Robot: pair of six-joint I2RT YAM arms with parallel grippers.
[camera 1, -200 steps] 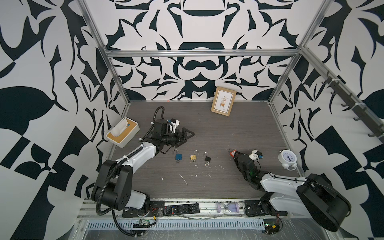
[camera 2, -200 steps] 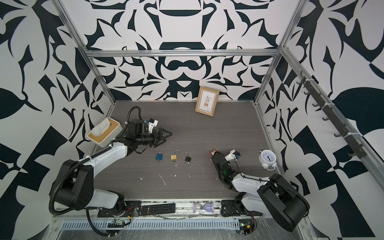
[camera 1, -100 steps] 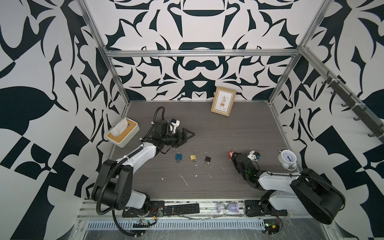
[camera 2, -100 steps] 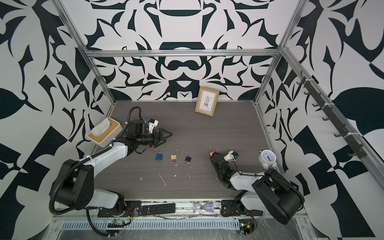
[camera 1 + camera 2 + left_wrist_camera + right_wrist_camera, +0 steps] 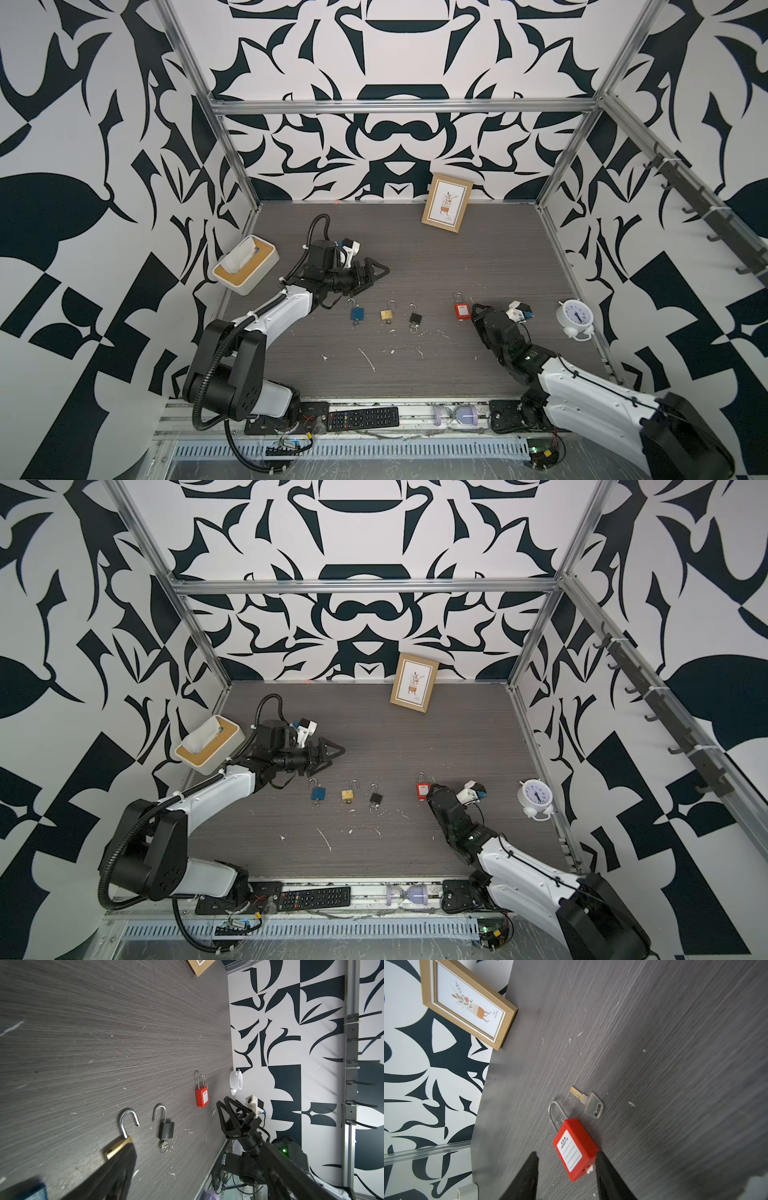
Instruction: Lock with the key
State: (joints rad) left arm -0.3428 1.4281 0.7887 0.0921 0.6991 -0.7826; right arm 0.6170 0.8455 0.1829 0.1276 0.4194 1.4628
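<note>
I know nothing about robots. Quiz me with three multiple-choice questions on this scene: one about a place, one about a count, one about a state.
1. Where does the loose key lie?
A. beside the red padlock
B. in that padlock's keyhole
C. hung on its shackle

2. How many padlocks are there?
A. two
B. four
C. six

3. How is the black padlock shackle?
A. open
B. shut
C. missing

Answers:
1. A: the right wrist view shows the key flat next to the red shackle.
2. B: both top views show a blue padlock, a brass padlock, the black one and the red one.
3. A: one shackle end stands free of the body.
</note>
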